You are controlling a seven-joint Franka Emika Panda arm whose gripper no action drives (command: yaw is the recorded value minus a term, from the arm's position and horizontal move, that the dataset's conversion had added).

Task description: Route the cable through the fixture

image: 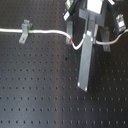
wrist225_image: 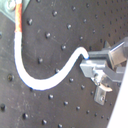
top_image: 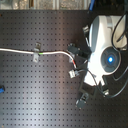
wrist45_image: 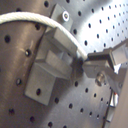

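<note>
The grey metal gripper has its jaws squeezed shut on the thin white rope cable, right at the tips. Farther out, the cable bends away over the grey metal block fixture on the black holed board.

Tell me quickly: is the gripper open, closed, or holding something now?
Gripper: closed, holding the thin white cable, as both wrist views show.
</note>
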